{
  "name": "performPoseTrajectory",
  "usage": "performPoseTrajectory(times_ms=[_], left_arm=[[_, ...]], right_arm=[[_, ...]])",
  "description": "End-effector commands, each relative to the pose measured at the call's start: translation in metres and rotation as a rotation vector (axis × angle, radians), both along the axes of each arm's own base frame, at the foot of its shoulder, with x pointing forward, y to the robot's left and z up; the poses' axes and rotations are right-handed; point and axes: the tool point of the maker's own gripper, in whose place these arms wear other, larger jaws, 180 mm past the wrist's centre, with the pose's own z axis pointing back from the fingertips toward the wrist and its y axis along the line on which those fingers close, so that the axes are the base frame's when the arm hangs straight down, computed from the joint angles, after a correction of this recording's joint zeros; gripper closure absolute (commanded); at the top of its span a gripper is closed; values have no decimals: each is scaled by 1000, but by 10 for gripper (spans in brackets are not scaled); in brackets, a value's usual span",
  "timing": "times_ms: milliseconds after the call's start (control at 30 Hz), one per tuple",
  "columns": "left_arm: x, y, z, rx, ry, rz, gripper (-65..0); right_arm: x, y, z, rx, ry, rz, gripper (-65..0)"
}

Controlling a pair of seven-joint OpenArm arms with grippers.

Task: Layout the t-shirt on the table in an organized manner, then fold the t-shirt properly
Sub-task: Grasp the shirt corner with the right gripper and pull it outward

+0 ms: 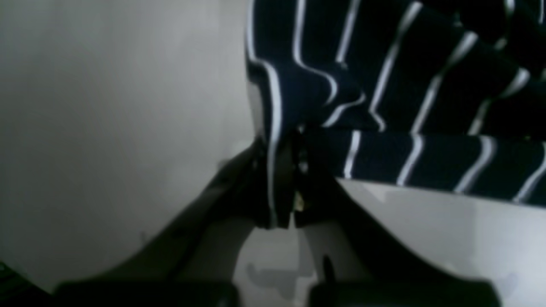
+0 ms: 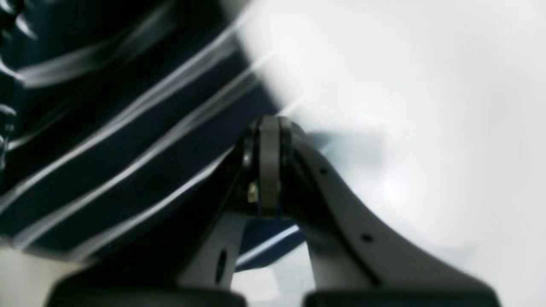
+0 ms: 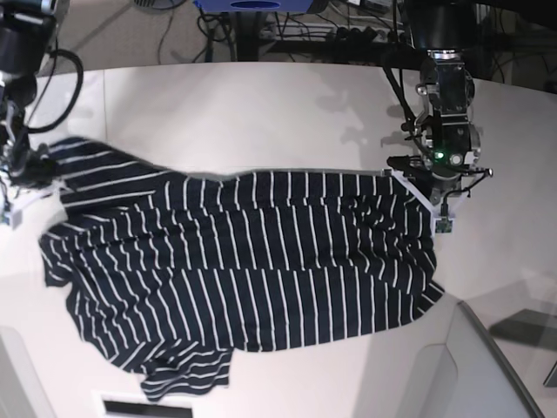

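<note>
No brand name, label or legible writing appeared on any item; the only marking was a small lit green indicator (image 3: 439,158) on the left arm's wrist unit. The t-shirt (image 3: 252,261), dark navy with thin white stripes, lay spread across the centre of the base view with its long axis running left to right, one edge pulled toward the upper left of the frame and the opposite edge toward the right; its stripes ran mostly top to bottom across the body. A bunched, folded portion lay at the lower left of the garment. The left gripper (image 1: 294,170), at the right of the base view, was clamped on the t-shirt's right edge, with striped fabric pinched between its closed jaws in the left wrist view. The right gripper (image 2: 268,166), at the upper left of the base view, was likewise pressed together on the garment's opposite edge, with blurred striped cloth filling the left of the right wrist view. The table (image 3: 261,113) was a smooth white surface with a curved far edge and a thin seam line near its left side. Beyond it, at the top of the base view, lay cables (image 3: 305,30) and a blue object (image 3: 257,5) on a grey floor.
</note>
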Motion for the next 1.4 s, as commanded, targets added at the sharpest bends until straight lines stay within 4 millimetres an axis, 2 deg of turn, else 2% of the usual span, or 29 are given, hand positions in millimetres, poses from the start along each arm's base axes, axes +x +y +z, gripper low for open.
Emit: performPoseTrajectory(times_ms=[0, 33, 100, 167, 267, 333, 367, 467, 700, 767, 833, 933, 1000, 1033, 1133, 1233, 1367], left_arm=[[11, 5, 13, 21, -49, 0, 0], [11, 5, 13, 21, -49, 0, 0], [11, 5, 13, 21, -49, 0, 0], [11, 5, 13, 21, -49, 0, 0], [11, 5, 13, 18, -50, 0, 0], [10, 5, 12, 21, -46, 0, 0], [8, 5, 11, 21, -43, 0, 0], [4, 5, 8, 20, -32, 0, 0], [2, 5, 7, 20, -29, 0, 0], [2, 5, 7, 20, -29, 0, 0], [2, 5, 7, 20, -29, 0, 0], [2, 5, 7, 18, -30, 0, 0], [2, 5, 7, 20, -29, 0, 0], [2, 5, 7, 20, -29, 0, 0], [2, 5, 7, 20, -29, 0, 0], [2, 5, 7, 20, -29, 0, 0], [2, 5, 7, 20, -29, 0, 0]], right_arm=[[11, -8, 29, -55, -69, 17, -5], [5, 1, 38, -63, -78, 36, -21], [-11, 3, 55, -69, -98, 9, -98], [-29, 2, 59, -38, -94, -68, -243], [-50, 1, 51, 16, -49, -130, -474], [-60, 7, 41, 49, -22, -94, -555], [-63, 11, 35, 67, -17, -80, -570], [-77, 7, 20, 116, -9, -101, -569], [-90, 11, -16, 245, 31, -147, -569], [-90, 16, -22, 275, 36, -134, -569], [-92, 14, -28, 285, 52, -125, -569], [-83, 20, -36, 329, 33, -106, -569], [-84, 21, -45, 355, 40, -104, -564], [-84, 23, -48, 370, 45, -105, -549], [-79, 38, -53, 415, 46, -64, -450], [-78, 41, -54, 420, 51, -53, -377], [-78, 41, -54, 422, 53, -52, -374]])
